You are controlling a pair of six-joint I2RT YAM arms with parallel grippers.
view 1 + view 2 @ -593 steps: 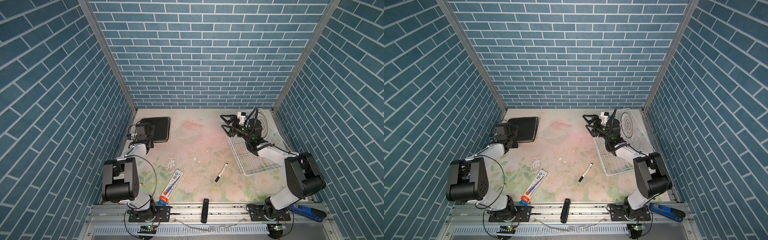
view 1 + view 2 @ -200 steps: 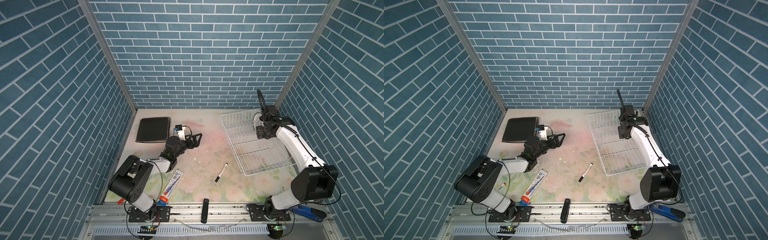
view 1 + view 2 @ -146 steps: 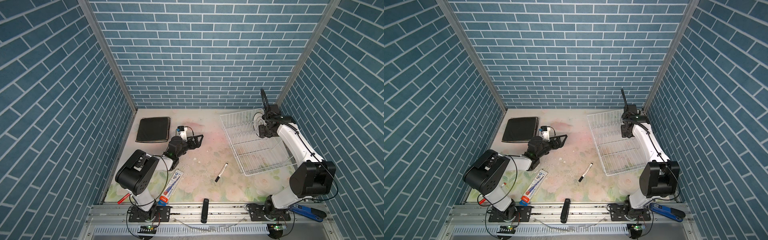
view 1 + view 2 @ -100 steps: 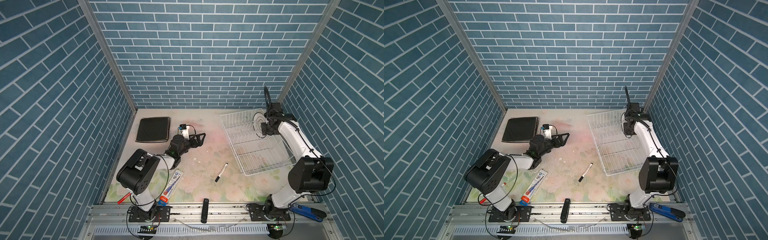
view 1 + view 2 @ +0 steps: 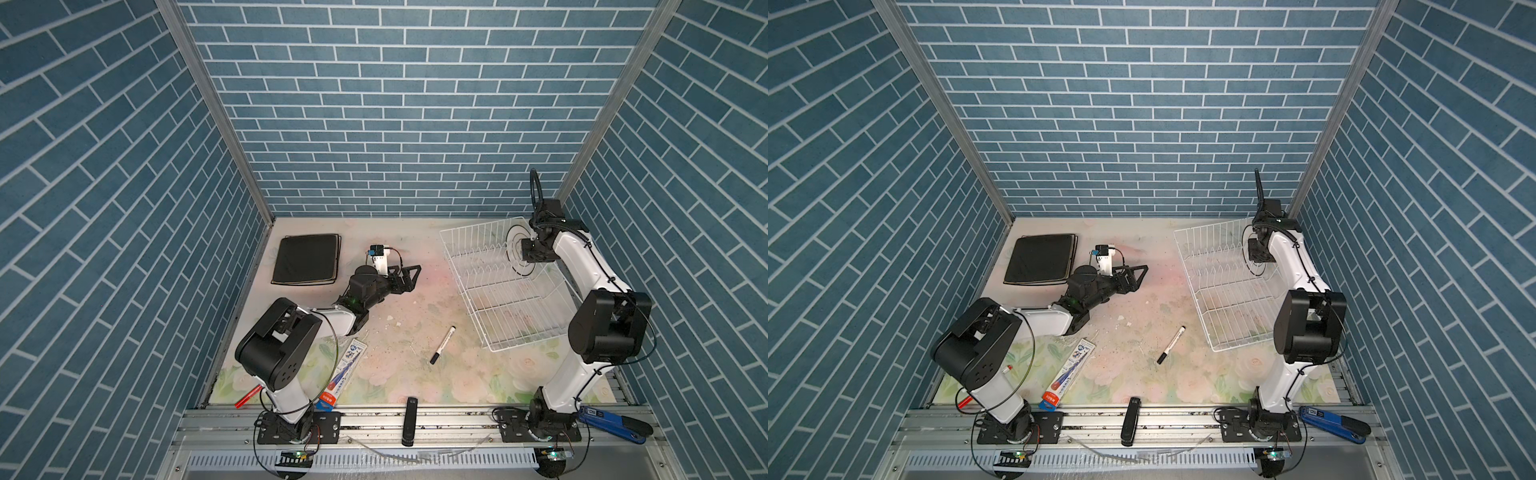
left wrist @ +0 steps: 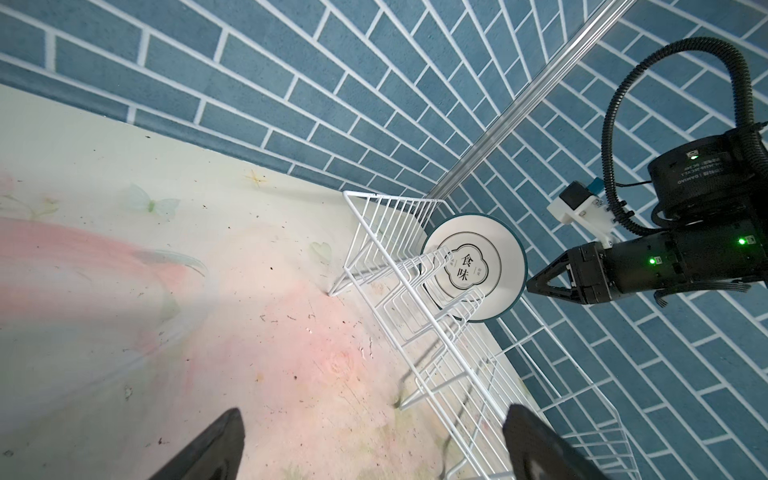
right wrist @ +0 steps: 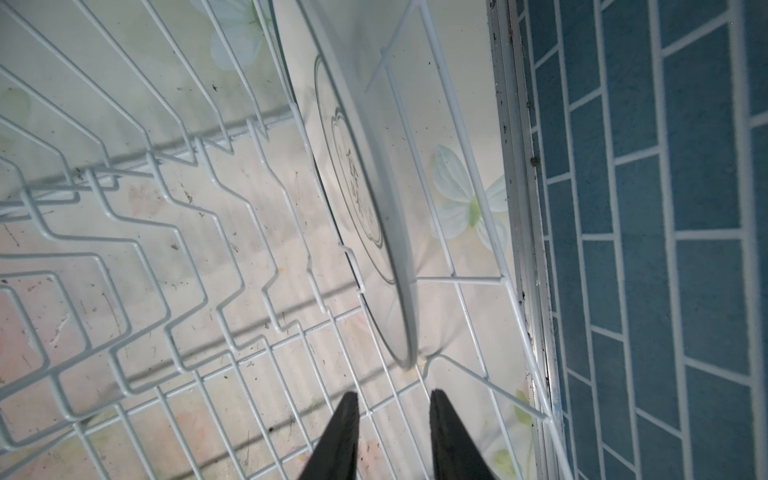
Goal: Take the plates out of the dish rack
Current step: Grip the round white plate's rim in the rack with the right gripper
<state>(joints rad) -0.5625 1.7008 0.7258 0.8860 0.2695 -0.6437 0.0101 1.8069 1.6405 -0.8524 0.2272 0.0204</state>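
The white wire dish rack [image 5: 473, 266] [image 5: 1208, 266] stands at the back right. One round white plate [image 5: 515, 249] [image 6: 473, 266] [image 7: 374, 208] with dark rings stands upright in its far end. My right gripper [image 7: 392, 395] [image 6: 530, 286] hangs just off that plate's rim. Its jaws are narrowly open and nothing sits between them. A stack of square plates with a black one on top [image 5: 305, 259] [image 5: 1040, 259] lies flat at the back left. My left gripper [image 5: 409, 276] [image 5: 1136, 276] [image 6: 376, 419] is wide open and empty, well above the mat between stack and rack.
A black marker [image 5: 442, 345] lies on the mat in front of the rack. A blue and white packet [image 5: 345, 370] lies by the left arm's base. The side wall [image 7: 644, 249] runs close to the right of the rack. A black bar [image 5: 410, 419] and a blue tool [image 5: 611, 422] rest on the front rail.
The right gripper's jaws have narrowed as it shifted to the right, over to the round plate's rim. The left gripper has crept a little to the right, still wide open.
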